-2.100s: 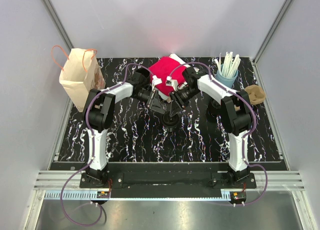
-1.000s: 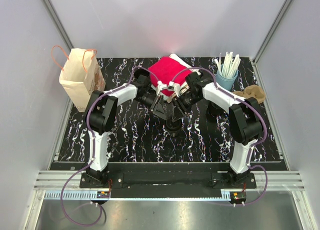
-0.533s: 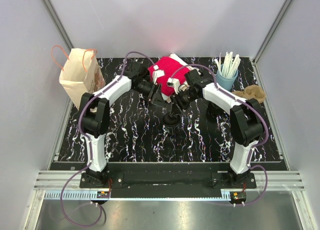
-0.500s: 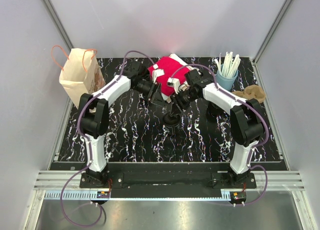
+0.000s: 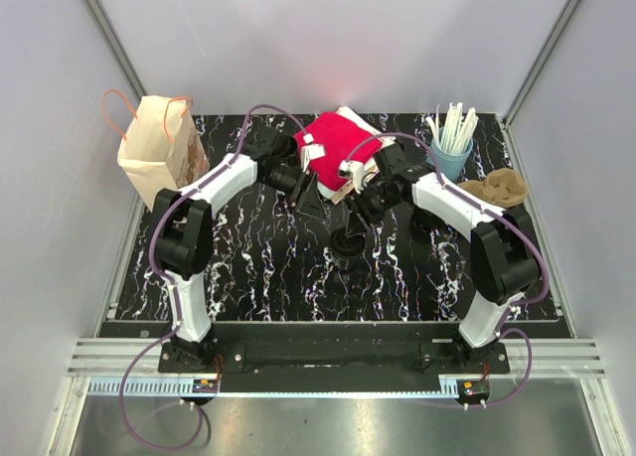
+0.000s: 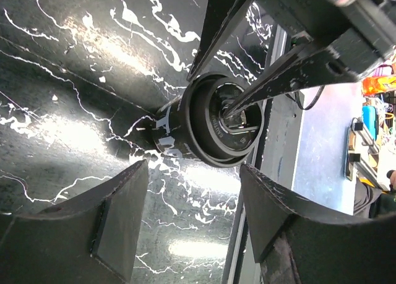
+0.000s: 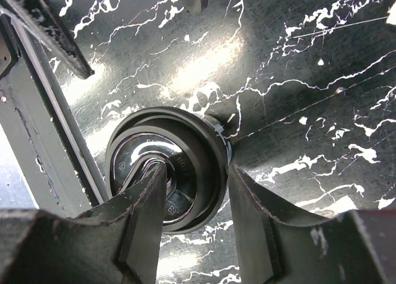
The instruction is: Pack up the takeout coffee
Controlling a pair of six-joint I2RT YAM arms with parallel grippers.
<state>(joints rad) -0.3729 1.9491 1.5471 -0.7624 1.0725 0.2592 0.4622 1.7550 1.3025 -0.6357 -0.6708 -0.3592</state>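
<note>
From above, one black-lidded coffee cup stands upright mid-counter, long axis vertical; the left wrist view shows the left jaws spread, short of it; the right wrist view shows the right jaws part open astride its lid's rim.

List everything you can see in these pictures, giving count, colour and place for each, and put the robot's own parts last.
paper bag: one, tan with orange handles, back left of the table.
cloth: one, red, back centre, lying over something white.
straws: a bundle, white, standing in the holder.
holder: one, blue, back right.
crumpled item: one, brown, right edge; what it is cannot be told.
coffee cup: one, black with a black lid, centre of the table.
table: one, black with white veining.
left claw: one, black, open and empty, short of the cup.
right claw: one, black, part open astride the cup's rim, one finger on the lid, one outside.
</note>
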